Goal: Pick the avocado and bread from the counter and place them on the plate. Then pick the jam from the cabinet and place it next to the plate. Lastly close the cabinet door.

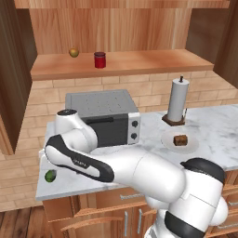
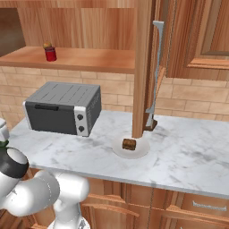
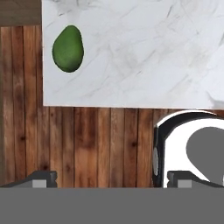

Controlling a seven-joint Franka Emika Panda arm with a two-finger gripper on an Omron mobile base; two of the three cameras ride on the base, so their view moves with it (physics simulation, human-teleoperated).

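The dark green avocado (image 3: 68,48) lies at the left front corner of the marble counter (image 3: 144,52), and appears beside my arm as avocado (image 1: 50,175). My gripper (image 3: 110,180) hangs above it, open, with nothing between its fingertips (image 3: 41,179); the avocado sits ahead and to the left of them. The brown bread (image 1: 180,140) rests on the white plate (image 1: 167,139), also seen as bread (image 2: 129,144) on plate (image 2: 143,151). The red jam (image 1: 99,60) stands on the shelf of the open cabinet (image 1: 139,62).
A grey toaster oven (image 1: 104,116) stands behind my arm. A paper towel holder (image 1: 178,100) is behind the plate. A yellowish-brown fruit (image 1: 74,52) sits left of the jam. An open cabinet door (image 2: 143,67) hangs edge-on above the plate. Wooden floor (image 3: 100,144) lies past the counter's edge.
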